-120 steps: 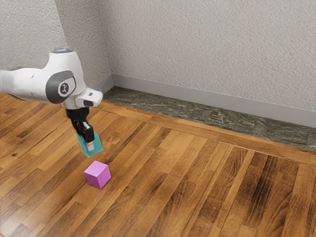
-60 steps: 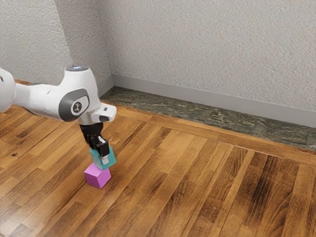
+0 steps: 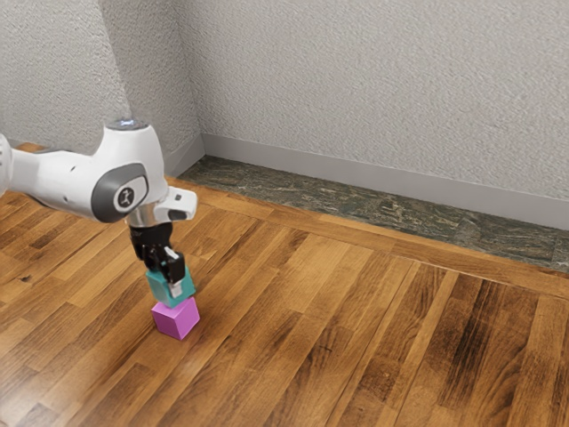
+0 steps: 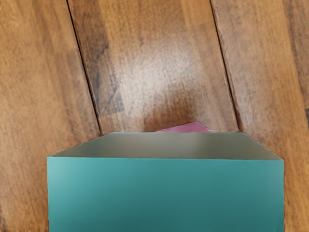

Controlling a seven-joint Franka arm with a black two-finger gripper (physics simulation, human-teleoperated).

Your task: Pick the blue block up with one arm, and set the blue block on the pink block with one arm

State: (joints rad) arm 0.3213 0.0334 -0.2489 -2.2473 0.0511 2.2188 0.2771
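Atop pink block point(image 3: 176, 319), blue block point(image 3: 158, 287), claw point(image 3: 172, 284) gripping

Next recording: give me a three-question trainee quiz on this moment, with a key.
1. True or false: the gripper is shut on the blue block.
2. What sits directly beneath the blue block? A) a green block B) the pink block C) a plate
3. Fill in: the blocks stand on a ___ plank surface.
Key: 1 true; 2 B; 3 wooden.
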